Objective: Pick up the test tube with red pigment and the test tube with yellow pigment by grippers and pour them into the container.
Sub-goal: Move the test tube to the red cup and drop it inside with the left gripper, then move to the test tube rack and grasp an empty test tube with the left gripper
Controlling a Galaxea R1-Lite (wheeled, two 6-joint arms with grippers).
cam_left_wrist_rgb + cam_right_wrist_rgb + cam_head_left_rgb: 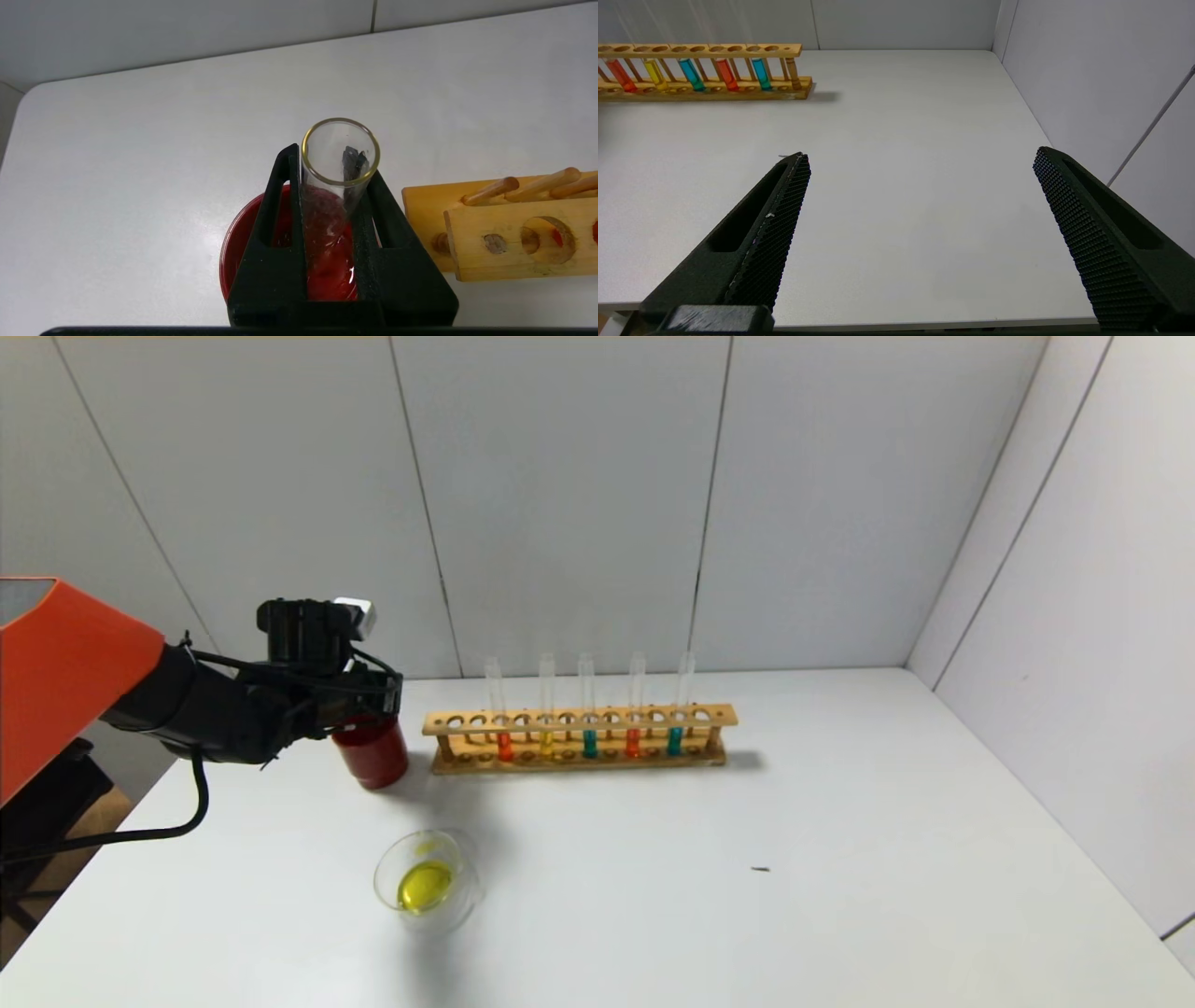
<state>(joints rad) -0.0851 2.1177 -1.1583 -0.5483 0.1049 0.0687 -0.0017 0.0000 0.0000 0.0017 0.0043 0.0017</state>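
My left gripper (332,162) is shut on a clear test tube (339,140) with no liquid showing in it. It holds the tube upright, lower end inside the dark red cup (236,242). In the head view this gripper (373,698) is over the cup (373,754), left of the rack. The rack holds a red-pigment tube (504,745), a yellow-pigment tube (546,742) and a second red one (632,742). The clear container (471,889) stands nearer, with yellow liquid in it. My right gripper (920,156) is open and empty over the table's front right.
The wooden rack (579,719) stands at the back middle, with two teal tubes (589,743) in it too. Its end (490,233) is close beside the cup. A small dark speck (761,869) lies on the white table. Walls close the back and right.
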